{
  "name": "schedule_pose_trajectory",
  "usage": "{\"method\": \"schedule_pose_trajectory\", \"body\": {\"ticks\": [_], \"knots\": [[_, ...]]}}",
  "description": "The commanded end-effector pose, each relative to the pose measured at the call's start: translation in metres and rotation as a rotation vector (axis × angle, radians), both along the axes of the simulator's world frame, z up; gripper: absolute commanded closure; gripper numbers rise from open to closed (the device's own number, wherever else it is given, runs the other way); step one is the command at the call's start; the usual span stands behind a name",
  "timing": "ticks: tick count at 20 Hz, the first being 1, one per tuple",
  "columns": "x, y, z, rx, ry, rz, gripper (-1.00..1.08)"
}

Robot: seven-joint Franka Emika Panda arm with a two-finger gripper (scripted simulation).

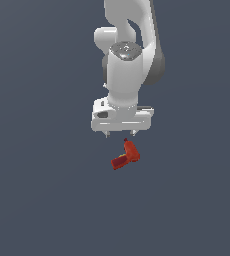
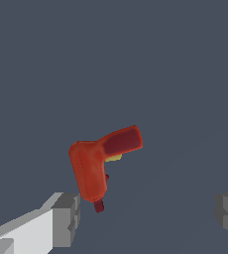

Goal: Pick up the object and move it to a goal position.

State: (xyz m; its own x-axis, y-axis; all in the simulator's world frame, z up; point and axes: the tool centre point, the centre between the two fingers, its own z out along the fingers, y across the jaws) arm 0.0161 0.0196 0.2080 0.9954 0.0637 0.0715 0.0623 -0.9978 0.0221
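Two grey finger pads (image 2: 66, 218) of the robot's claw sit closest to the wrist camera, one at each side of its picture, far apart from each other. So the white claw with small grey tips (image 1: 120, 134) is spread wide and holds nothing.

Between the two pads, but a bit farther away, lies the small red-orange toy drill with a bent L shape (image 2: 98, 161). Its fat body is bright orange-red. Its blocky handle is a darker red and sticks out to one side. A tiny yellow bit shows where the handle meets the body, and a little dark red tip pokes out of the end near one pad. The tip is close to that pad, but I cannot tell if they touch.

From the outside camera, the big white robot arm (image 1: 124, 65) hangs down in the middle, and the claw points down. The toy drill (image 1: 126, 155) shows just below the claw tips, a little toward the exterior view's right. All around is a plain dark blue-grey floor (image 1: 37, 200).
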Motion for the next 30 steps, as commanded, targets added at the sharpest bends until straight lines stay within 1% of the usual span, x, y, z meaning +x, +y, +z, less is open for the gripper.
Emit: {"method": "schedule_pose_trajectory", "body": {"ticks": [1, 7, 10, 14, 17, 21, 24, 27, 30], "knots": [[0.000, 0.000, 0.000, 0.000, 0.000, 0.000, -1.00], [0.001, -0.012, -0.001, -0.006, -0.001, -0.005, -1.00], [0.001, -0.013, -0.001, -0.008, -0.002, -0.005, -1.00], [0.002, -0.014, -0.004, 0.000, 0.008, -0.021, -1.00], [0.004, -0.014, -0.009, 0.013, 0.027, -0.052, -1.00], [0.008, -0.015, -0.021, 0.042, 0.066, -0.117, -1.00], [0.012, -0.016, -0.034, 0.072, 0.108, -0.183, -1.00], [0.016, -0.016, -0.049, 0.110, 0.162, -0.264, -1.00], [0.019, -0.015, -0.068, 0.157, 0.228, -0.358, -1.00]]}}
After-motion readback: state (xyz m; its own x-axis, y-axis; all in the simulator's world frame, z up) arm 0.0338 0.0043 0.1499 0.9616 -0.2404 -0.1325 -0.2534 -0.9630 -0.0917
